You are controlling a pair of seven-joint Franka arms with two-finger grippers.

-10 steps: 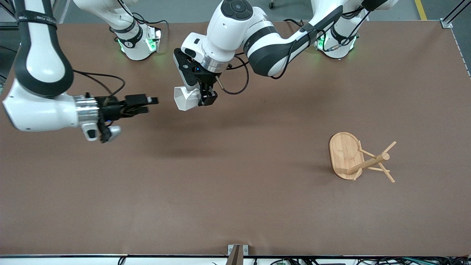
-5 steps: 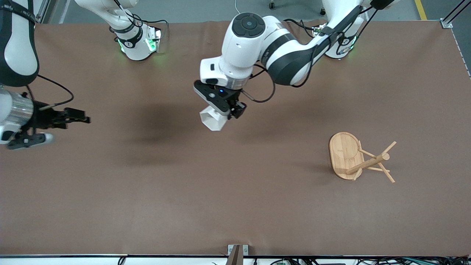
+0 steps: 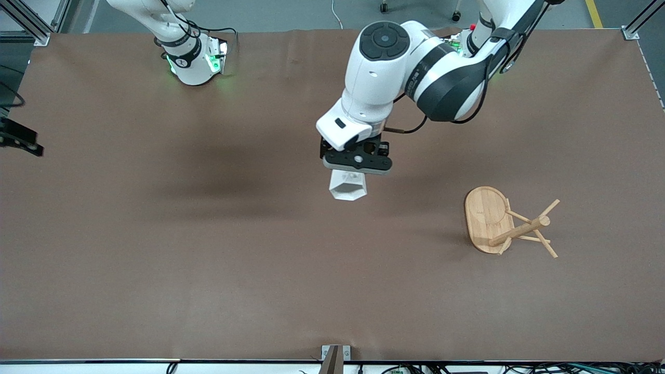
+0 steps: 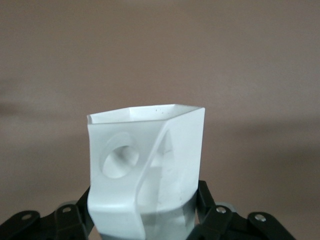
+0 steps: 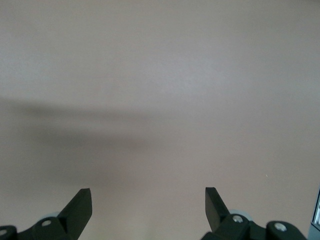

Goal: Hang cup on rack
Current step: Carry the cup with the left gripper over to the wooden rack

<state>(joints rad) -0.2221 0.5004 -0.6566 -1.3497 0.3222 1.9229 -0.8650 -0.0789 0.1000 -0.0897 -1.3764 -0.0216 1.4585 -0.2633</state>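
Observation:
The white faceted cup (image 3: 348,189) hangs in my left gripper (image 3: 349,175), which is shut on it above the middle of the table. In the left wrist view the cup (image 4: 150,150) fills the space between the black fingers (image 4: 206,200), with its pierced handle (image 4: 120,160) facing the camera and its rim pointing away. The bamboo rack (image 3: 488,218) stands on its oval base toward the left arm's end of the table, and its post (image 3: 522,228) and thin pegs are bare. My right gripper (image 5: 147,197) is open and empty over bare table. Only a dark part of it (image 3: 20,139) shows at the front view's edge.
The brown table cover (image 3: 208,259) has nothing else on it. A small metal bracket (image 3: 335,353) sits at the table edge nearest the front camera. The two arm bases (image 3: 195,57) stand along the edge farthest from that camera.
My left arm has carried the cup toward the rack's end of the table and turned it. My right arm has drawn back to its own end, almost out of the front view.

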